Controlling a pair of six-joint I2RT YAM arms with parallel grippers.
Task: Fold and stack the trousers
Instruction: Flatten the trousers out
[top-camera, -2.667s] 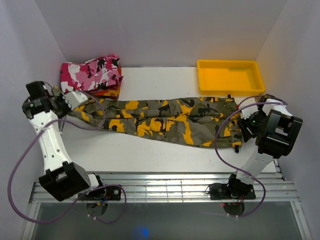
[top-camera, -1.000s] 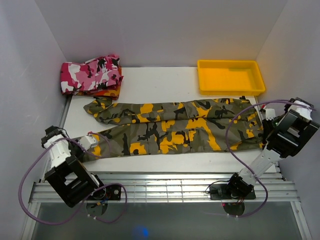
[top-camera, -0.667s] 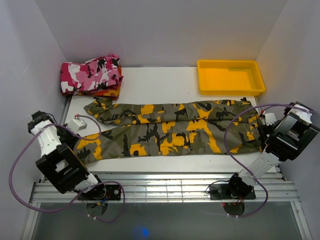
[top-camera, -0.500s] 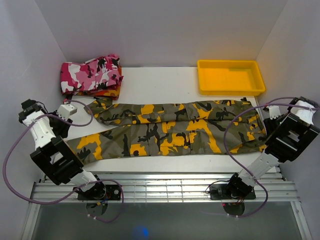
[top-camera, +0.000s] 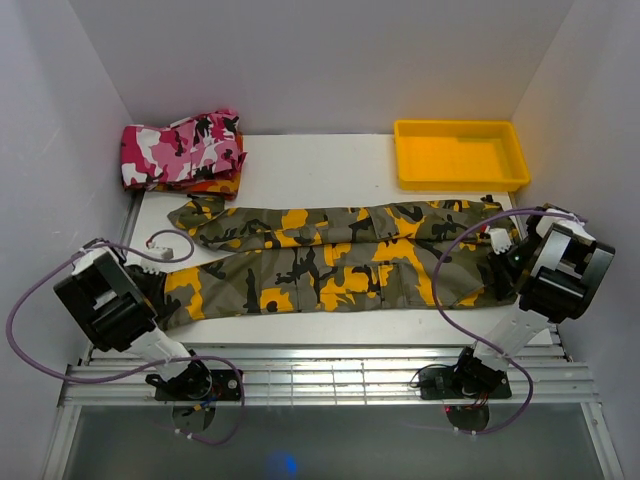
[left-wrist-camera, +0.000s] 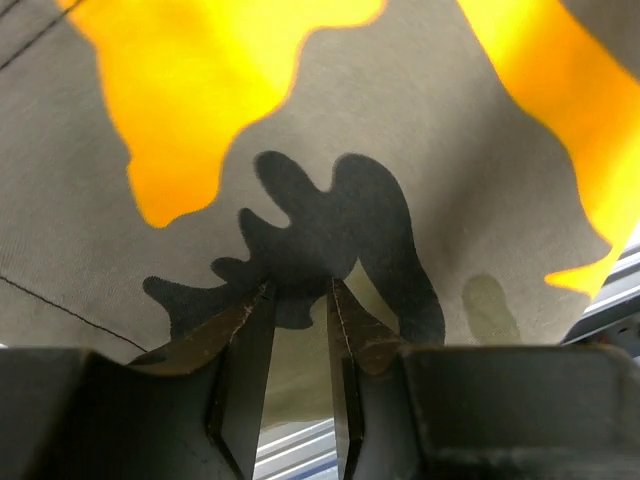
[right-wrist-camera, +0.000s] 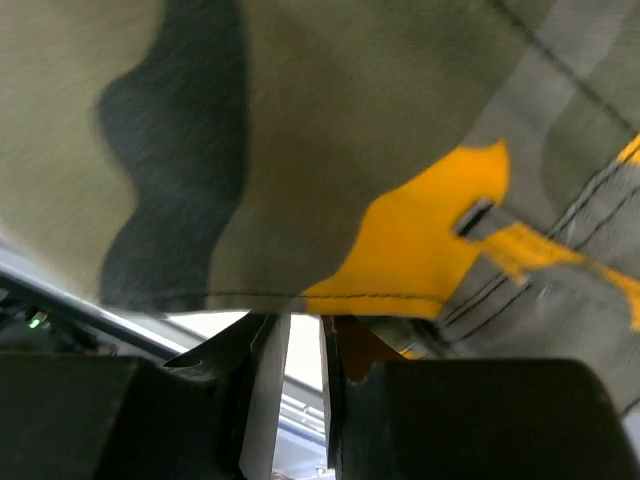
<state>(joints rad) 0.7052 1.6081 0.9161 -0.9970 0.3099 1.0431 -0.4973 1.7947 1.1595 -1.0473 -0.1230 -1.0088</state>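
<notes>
I had the trousers (top-camera: 330, 255) lying lengthwise on the surface (top-camera: 330, 165), stretched between the two sets of fingers. The two legs lay side by side, with the cuffs toward the left fingers (left-wrist-camera: 240, 370) and the waist toward the right fingers (right-wrist-camera: 265, 400).

In the left wrist view the left fingers were drawn narrow, with only a slim gap between them. Their tips sat at a black patch of the olive cloth, and orange patches lay beyond them. Through the gap I saw cloth and then a strip of the metal rails (top-camera: 320, 375) on the near side. I could not tell whether any cloth was pinched.

The right fingers were just as narrow. A stitched hem ran across directly ahead of their tips, with an orange patch and a belt loop a little past them to one side. Pale surface showed in the gap, and again I could not tell whether they gripped the edge.

Well beyond the left fingers, at the far corner, was a folded pink camouflage garment (top-camera: 180, 150). It lay on a red-orange one (top-camera: 215, 185). Beyond the right fingers sat a yellow tray (top-camera: 460, 183), apart from the waistband.
</notes>
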